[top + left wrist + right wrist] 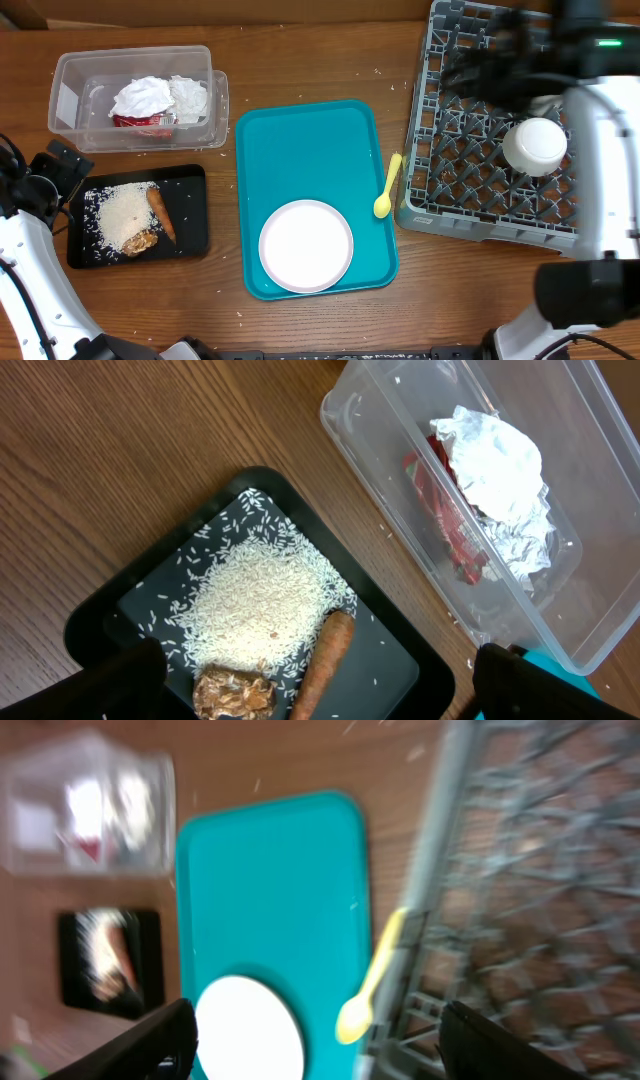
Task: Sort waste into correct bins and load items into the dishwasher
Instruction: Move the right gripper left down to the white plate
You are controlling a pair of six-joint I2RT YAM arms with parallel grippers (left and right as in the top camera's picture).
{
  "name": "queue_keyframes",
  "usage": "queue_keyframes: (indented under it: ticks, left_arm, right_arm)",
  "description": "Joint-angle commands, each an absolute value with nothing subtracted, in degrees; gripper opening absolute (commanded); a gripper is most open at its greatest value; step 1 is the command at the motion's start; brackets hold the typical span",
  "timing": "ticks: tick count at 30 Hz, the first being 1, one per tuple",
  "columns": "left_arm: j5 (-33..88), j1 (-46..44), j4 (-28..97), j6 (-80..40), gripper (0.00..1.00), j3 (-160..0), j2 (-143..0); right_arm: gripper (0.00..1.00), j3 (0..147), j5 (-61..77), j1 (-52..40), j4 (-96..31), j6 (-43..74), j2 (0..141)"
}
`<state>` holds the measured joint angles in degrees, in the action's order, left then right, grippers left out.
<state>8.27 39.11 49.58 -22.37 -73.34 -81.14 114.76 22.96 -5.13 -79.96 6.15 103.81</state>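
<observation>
**Table stock, placed for you against the teal tray (300,140)**

- Round white plate (306,245): flat on the teal tray, at the end nearest the robot.
- Yellow spoon (388,187): on the teal tray's right rim, just beside the rack.
- Grey dish rack (430,120): right of the teal tray. A white bowl (535,145) sits among its pegs.
- Clear tub (70,75): left of the teal tray, far end. It holds crumpled foil (150,97) over a red-and-white wrapper (145,121).
- Black tray (190,215): left of the teal tray, near end. It holds rice (122,215), a carrot piece (162,215) and a brown chunk (143,241).
- Left gripper (320,670): your left arm hangs over the black tray, left of the teal tray. Its fingers are spread wide and hold nothing.
- Right gripper (318,1020): above the grey dish rack's left part, in a blurred view. Its fingers stand well apart and are empty.
</observation>
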Motion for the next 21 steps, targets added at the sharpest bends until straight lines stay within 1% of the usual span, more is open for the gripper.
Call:
queue_keyframes:
  ticks: [1,2,8,10,13,15,18,21]
  left_arm:
    - [7.90,39.24,49.50,-22.94,1.00,-73.65,-81.32]
    - [7.90,39.24,49.50,-22.94,1.00,-73.65,-81.32]
    - [7.90,39.24,49.50,-22.94,1.00,-73.65,-81.32]
    - [7.90,39.24,49.50,-22.94,1.00,-73.65,-81.32]
    - [7.90,39.24,49.50,-22.94,1.00,-73.65,-81.32]
    - [7.90,39.24,49.50,-22.94,1.00,-73.65,-81.32]
    - [7.90,39.24,49.50,-22.94,1.00,-73.65,-81.32]
    - [7.90,39.24,49.50,-22.92,1.00,-73.65,-81.32]
  right_arm:
    - [0.93,115.48,10.26,-14.81,-79.46,15.55,104.60]
    - [1.00,115.48,10.35,-17.72,-78.94,16.45,105.08]
    - [1.00,115.46,10.70,-30.92,-79.79,16.34,107.50]
    - [1.00,115.46,10.63,-34.13,-81.25,12.99,108.44]
    - [0.97,115.44,7.73,-39.24,-82.72,5.34,111.26]
    - [0.96,115.35,3.16,-41.67,-83.09,2.66,113.82]
    - [0.94,115.35,-2.13,-43.27,-83.11,0.12,117.99]
    - [0.87,115.28,-2.28,-43.38,-84.07,-3.66,121.97]
